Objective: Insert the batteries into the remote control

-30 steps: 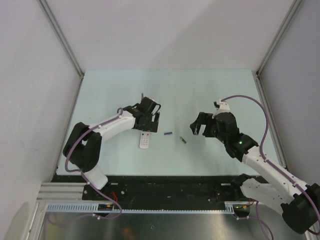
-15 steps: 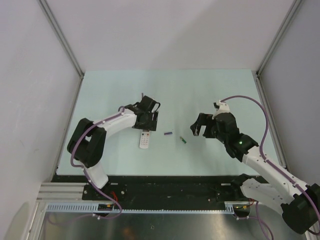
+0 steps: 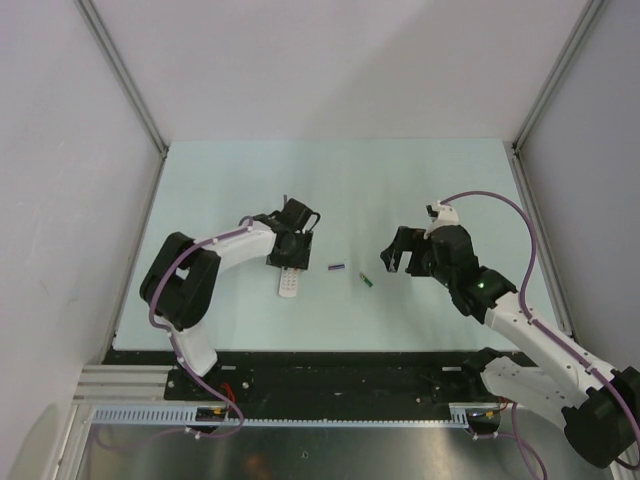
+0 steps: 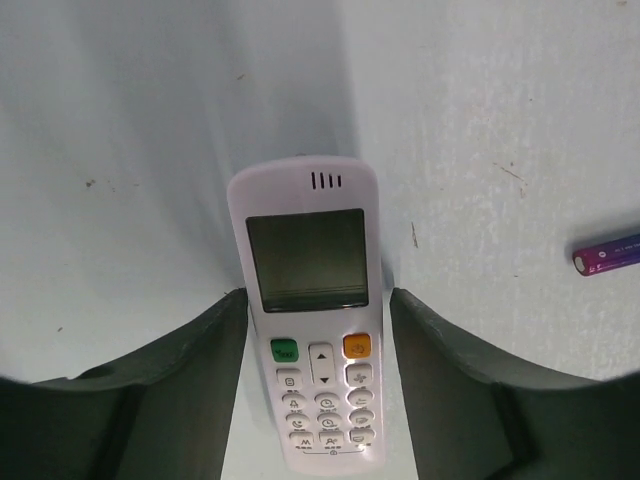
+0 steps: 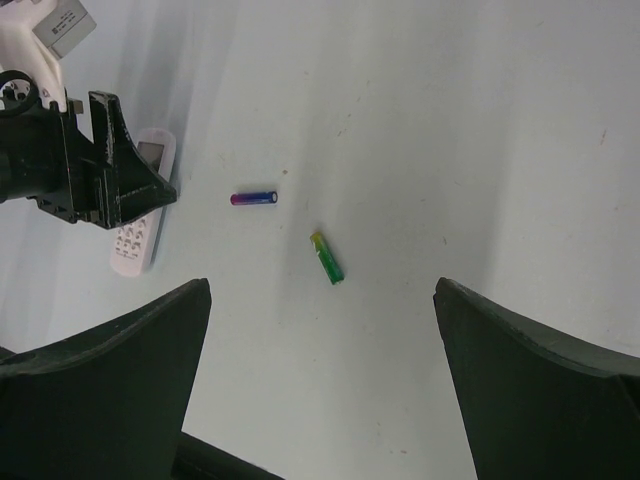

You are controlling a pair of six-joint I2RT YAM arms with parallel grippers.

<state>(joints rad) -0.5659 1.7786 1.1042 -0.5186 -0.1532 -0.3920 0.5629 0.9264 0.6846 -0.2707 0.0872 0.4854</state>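
The white remote control (image 3: 289, 283) lies face up on the pale table, display and buttons showing (image 4: 312, 330); its back is hidden. My left gripper (image 3: 291, 256) straddles it at the display's lower edge. The left finger (image 4: 200, 360) touches its side, while a thin gap remains at the right finger (image 4: 440, 370). The purple-blue battery (image 3: 337, 267) lies just right of the remote (image 4: 608, 254). Further right lies the green battery (image 3: 367, 281), in front of my open, empty right gripper (image 3: 393, 255), which hovers above the table. The right wrist view shows both batteries (image 5: 254, 198) (image 5: 327, 258).
The pale green table (image 3: 400, 180) is boxed in by white walls with metal posts at the back corners (image 3: 165, 150) (image 3: 513, 148). A black strip (image 3: 340, 365) runs along the near edge, by the arm bases.
The left gripper has dropped lower over the remote's upper end and its jaws have narrowed around it. The right arm and both batteries have stayed put.
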